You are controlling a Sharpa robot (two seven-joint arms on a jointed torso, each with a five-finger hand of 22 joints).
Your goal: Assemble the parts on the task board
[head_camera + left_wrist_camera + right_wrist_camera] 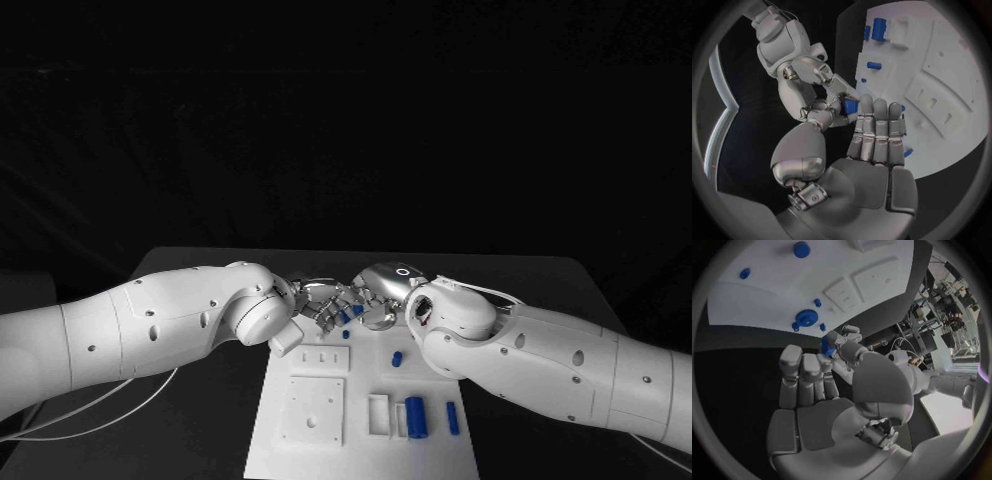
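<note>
Two hands meet above the far end of the task board [289, 440], which lies on the black tabletop [188, 420]. The left hand [310, 300] has its fingers [876, 125] bent and pressed together, touching a small blue part [851, 106]. The right hand [372, 300] pinches that part in its fingers [807, 371]. On the board, a recessed tray [379, 414] sits just beside a blue cylinder [415, 416]; a smaller blue peg [397, 357] stands farther up.
</note>
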